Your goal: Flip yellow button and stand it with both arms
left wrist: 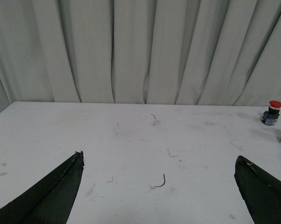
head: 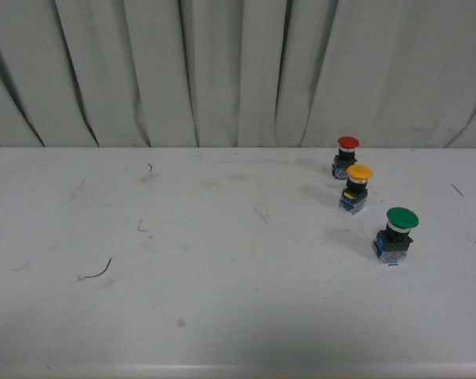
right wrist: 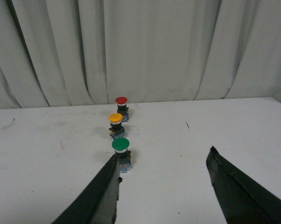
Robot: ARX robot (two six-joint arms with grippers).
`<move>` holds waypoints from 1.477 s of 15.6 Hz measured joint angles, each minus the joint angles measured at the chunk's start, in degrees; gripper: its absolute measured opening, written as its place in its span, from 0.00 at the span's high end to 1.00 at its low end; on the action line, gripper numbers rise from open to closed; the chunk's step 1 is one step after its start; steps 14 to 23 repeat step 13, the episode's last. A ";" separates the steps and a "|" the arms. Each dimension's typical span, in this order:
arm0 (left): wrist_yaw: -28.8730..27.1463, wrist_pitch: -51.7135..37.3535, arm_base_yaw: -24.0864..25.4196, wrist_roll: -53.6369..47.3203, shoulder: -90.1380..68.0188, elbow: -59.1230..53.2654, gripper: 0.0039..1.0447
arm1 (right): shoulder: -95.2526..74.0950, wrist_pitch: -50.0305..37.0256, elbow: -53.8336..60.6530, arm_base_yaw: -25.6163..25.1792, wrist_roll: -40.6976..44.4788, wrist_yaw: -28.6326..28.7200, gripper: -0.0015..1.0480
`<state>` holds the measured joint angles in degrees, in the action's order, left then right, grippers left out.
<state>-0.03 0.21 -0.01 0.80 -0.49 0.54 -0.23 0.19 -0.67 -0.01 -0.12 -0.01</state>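
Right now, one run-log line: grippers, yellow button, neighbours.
left gripper: open, empty | right gripper: closed, empty | yellow button: upright, cap up, untouched | red button behind it, green button nearer | arms absent from front view

The red button (head: pixel 347 155) and green button (head: pixel 395 234) are flanking the yellow button (head: pixel 356 188) closely; its sides toward open table (head: pixel 182 253) are lying free.

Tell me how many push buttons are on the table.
3, in a row on the table's right side: the red button farthest back, the yellow button in the middle, the green button nearest. None looks hidden.
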 joint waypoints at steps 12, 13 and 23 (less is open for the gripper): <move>0.00 0.00 -0.02 0.00 0.00 0.00 0.06 | 0.00 0.00 0.00 0.00 -0.02 0.00 0.06; 0.00 0.00 0.00 0.00 0.00 0.00 0.06 | 0.00 0.00 0.00 0.00 -0.02 0.00 0.06; 0.00 0.00 0.00 0.00 0.00 0.00 0.06 | 0.00 0.00 0.00 0.00 -0.02 0.00 0.06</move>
